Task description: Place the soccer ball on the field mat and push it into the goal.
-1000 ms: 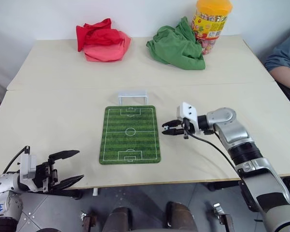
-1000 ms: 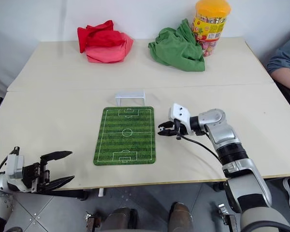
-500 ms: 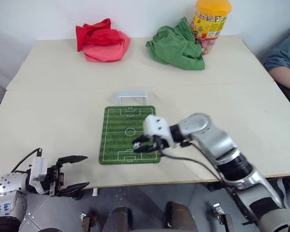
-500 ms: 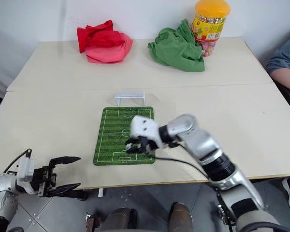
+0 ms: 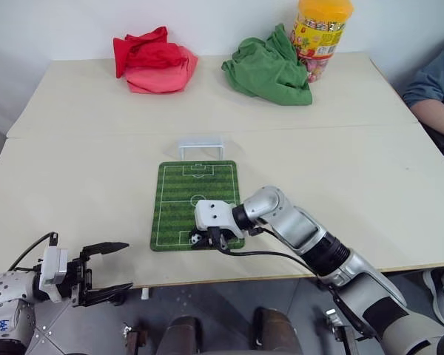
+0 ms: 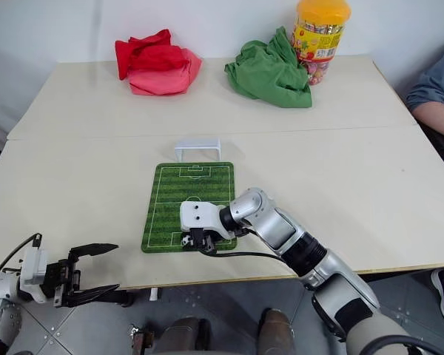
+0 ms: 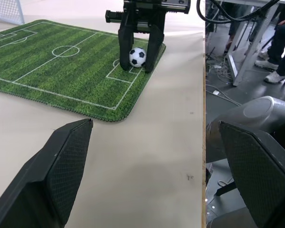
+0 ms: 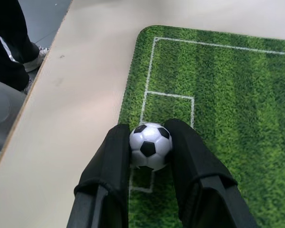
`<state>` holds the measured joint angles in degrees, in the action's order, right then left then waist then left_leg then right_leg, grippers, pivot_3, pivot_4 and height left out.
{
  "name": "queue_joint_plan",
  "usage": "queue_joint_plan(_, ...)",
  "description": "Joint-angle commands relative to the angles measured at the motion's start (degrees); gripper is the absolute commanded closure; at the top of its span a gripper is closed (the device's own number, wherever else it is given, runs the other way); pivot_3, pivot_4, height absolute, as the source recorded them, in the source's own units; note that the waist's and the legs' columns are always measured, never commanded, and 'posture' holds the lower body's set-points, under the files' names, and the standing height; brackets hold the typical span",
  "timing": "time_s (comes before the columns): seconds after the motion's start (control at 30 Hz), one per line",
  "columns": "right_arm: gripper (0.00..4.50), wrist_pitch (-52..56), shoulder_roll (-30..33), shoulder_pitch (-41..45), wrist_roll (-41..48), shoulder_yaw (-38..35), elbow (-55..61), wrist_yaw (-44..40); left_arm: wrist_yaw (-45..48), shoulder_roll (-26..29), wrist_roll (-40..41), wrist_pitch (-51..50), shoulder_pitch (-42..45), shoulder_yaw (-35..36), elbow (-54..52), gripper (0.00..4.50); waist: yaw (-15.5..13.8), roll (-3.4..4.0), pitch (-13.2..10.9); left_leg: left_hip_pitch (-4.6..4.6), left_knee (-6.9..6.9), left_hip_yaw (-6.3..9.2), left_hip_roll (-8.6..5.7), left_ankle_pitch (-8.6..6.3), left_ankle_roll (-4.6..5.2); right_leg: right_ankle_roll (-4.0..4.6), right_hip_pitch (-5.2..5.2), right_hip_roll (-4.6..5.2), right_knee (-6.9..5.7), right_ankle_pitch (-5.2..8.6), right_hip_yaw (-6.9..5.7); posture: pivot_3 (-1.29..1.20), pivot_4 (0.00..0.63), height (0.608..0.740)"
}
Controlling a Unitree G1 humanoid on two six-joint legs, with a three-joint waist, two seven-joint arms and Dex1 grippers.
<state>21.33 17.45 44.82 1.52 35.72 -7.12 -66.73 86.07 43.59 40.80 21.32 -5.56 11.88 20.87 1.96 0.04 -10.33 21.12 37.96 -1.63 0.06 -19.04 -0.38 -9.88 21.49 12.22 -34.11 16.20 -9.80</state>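
The soccer ball (image 8: 150, 146), tiny and white with black patches, sits between the two black fingers of my right gripper (image 5: 205, 239), which is shut on it. Ball and gripper are low over the near penalty box of the field mat (image 5: 196, 185); the left wrist view shows the ball (image 7: 137, 57) at or just above the green surface. The white goal (image 5: 201, 148) stands on the table at the mat's far end. My left gripper (image 5: 126, 266) hangs open and holds nothing, at the table's front edge at the near left, apart from the mat.
A red cloth heap (image 5: 154, 55), a green cloth heap (image 5: 270, 70) and an orange-lidded candy jar (image 5: 322, 37) lie along the table's far side. A person's sleeve (image 5: 433, 89) rests at the right edge. The table's front edge (image 7: 199, 118) runs close to the mat.
My right arm has swung left from beside the mat's right edge to over its near end and come down, still holding the ball. The left gripper has stayed about where it was.
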Motion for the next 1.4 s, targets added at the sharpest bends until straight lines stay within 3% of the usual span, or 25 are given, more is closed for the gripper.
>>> queue_joint_plan(0.03,3.65,-1.4,-0.7,0.8,-1.0,-0.1,-1.3,-0.3,5.6,-0.4,0.4,0.1,-1.0,1.7,-2.2,0.0,0.0,-0.01,0.0,0.0,0.02,0.0,0.04,0.0,0.0,0.02,0.0,-0.03,0.0,-0.01,0.01,0.0,0.15,0.74)
queue_joint_plan(0.2,3.65,-1.7,-0.2,0.4,-0.8,-0.2,-0.8,-1.6,5.3,-1.1,0.0,0.2,-0.9,2.1,-1.9,0.0,0.0,-0.02,0.0,-0.03,0.08,-0.09,0.14,0.0,-0.01,0.11,0.0,-0.13,0.0,-0.06,0.12,0.0,0.15,0.74)
queue_joint_plan(0.43,1.5,-1.5,-0.4,0.6,-0.4,-1.5,0.2,-1.7,5.0,-1.8,-0.5,0.0,0.3,2.1,-1.4,0.0,0.0,-0.01,0.0,-0.03,0.09,-0.14,0.23,-0.01,-0.03,0.14,0.03,-0.24,0.01,-0.09,0.18,0.0,0.15,0.74)
queue_joint_plan(0.83,1.5,1.5,1.2,1.4,5.3,-7.0,9.3,-4.7,5.1,-2.6,-0.7,-0.8,2.7,2.0,-0.5,0.0,-0.1,-0.02,0.0,-0.02,0.17,-0.39,0.72,-0.12,-0.23,0.3,0.19,-0.71,0.07,-0.18,0.43,0.0,0.15,0.74)
queue_joint_plan(0.93,2.08,4.5,2.2,-0.1,10.4,-10.9,14.4,-5.5,5.4,-2.6,-0.7,-1.0,3.4,2.0,0.0,0.0,-0.2,-0.02,0.0,-0.03,0.16,-0.42,0.74,-0.13,-0.24,0.31,0.21,-0.74,0.09,-0.18,0.46,0.0,0.15,0.74)
queue_joint_plan(1.17,4.41,7.7,4.7,-7.5,9.5,-8.7,21.0,-0.9,6.4,-1.7,-0.2,-1.5,5.5,1.8,1.9,0.0,-0.4,-0.04,0.0,-0.02,0.15,-0.43,0.76,-0.15,-0.25,0.31,0.21,-0.78,0.11,-0.19,0.46,0.0,0.15,0.74)
queue_joint_plan(1.4,4.46,13.4,0.1,-10.3,9.9,-8.0,19.6,6.7,6.4,-0.1,2.0,-2.8,6.2,0.8,1.4,0.0,0.0,-0.04,0.0,-0.06,0.16,-0.52,0.83,-0.16,-0.25,0.35,0.25,-0.84,0.09,-0.21,0.55,0.0,0.15,0.74)
